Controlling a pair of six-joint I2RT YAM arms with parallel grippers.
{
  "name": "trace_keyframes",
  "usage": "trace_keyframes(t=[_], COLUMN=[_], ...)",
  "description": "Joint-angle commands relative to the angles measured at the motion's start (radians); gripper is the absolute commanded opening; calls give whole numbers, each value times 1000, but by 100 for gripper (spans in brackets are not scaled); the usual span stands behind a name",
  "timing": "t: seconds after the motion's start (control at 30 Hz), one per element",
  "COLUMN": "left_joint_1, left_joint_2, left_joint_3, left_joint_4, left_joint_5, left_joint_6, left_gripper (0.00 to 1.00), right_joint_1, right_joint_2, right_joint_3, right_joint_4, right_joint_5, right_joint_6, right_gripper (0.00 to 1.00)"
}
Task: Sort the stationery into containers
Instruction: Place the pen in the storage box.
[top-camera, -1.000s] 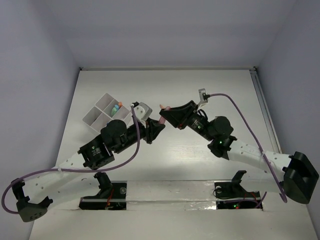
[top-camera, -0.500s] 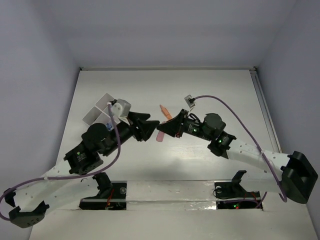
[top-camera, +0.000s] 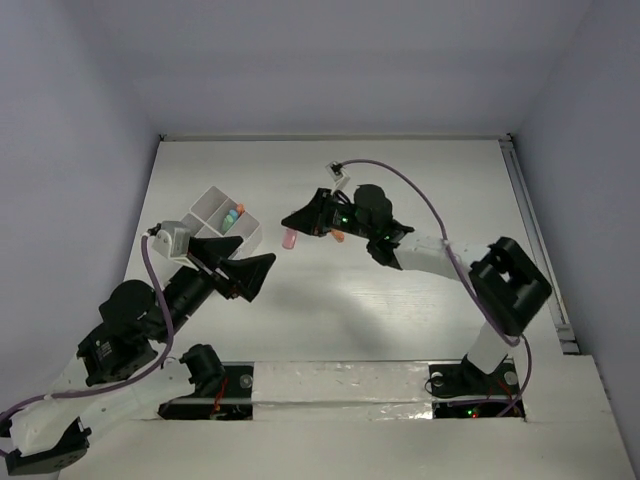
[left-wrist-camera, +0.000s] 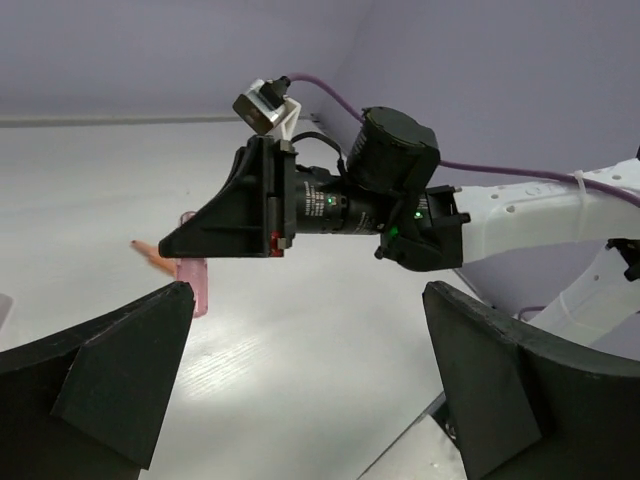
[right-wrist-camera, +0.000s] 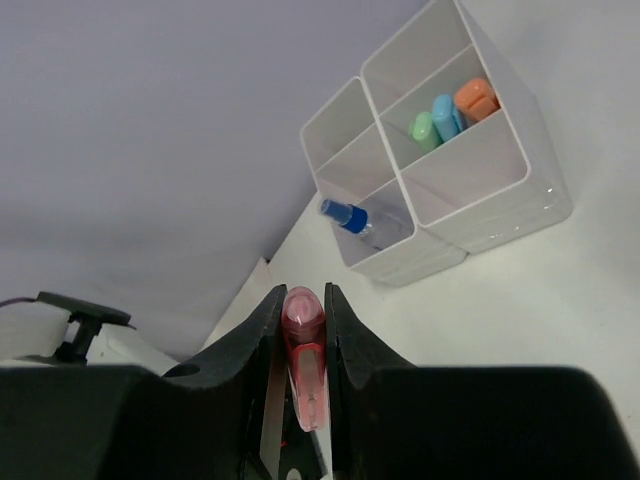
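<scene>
My right gripper (top-camera: 290, 222) is shut on a pink marker (right-wrist-camera: 305, 350), which sticks out between its fingers (right-wrist-camera: 265, 330) and hangs below the tips (left-wrist-camera: 193, 285) in the left wrist view. It hovers just right of the white containers (top-camera: 225, 225). One compartment holds green (right-wrist-camera: 423, 128), blue (right-wrist-camera: 445, 115) and orange (right-wrist-camera: 475, 97) markers. Another holds a blue-white tube (right-wrist-camera: 365, 222). My left gripper (top-camera: 258, 270) stands wide open and empty below the containers, facing the right gripper. An orange marker (left-wrist-camera: 150, 255) lies on the table behind the pink one.
The right arm (top-camera: 430, 250) stretches across the table's middle, its purple cable (top-camera: 400, 185) arching above it. The left arm (top-camera: 140, 320) lies along the near left. Walls enclose the white table (top-camera: 420, 170) on three sides.
My left gripper has opened and drawn back toward the near left. The right gripper has swung left, carrying the pink marker closer to the containers.
</scene>
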Motion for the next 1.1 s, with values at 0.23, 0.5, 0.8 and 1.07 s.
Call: trace_keyframes(t=[0.23,0.5,0.8,1.07], left_joint_1=[3,14,54,74], left_joint_2=[-99,-105,-134,-137], left_joint_3=[-119,-124,-132,-135], left_joint_4=[-3,-23,-1,8], left_joint_5=[-263,-292,-224,-188], left_joint_6=[78,84,93,98], left_gripper=[99,99,99,99], right_joint_1=[73,130,161,170], right_joint_2=[360,543,629,661], right_joint_3=[417,612,695,713], right_joint_4=[-55,-76,-87,-73], right_joint_5=[200,396,502,539], right_joint_6=[-118,-162,-211,-202], right_gripper=[0,0,0,0])
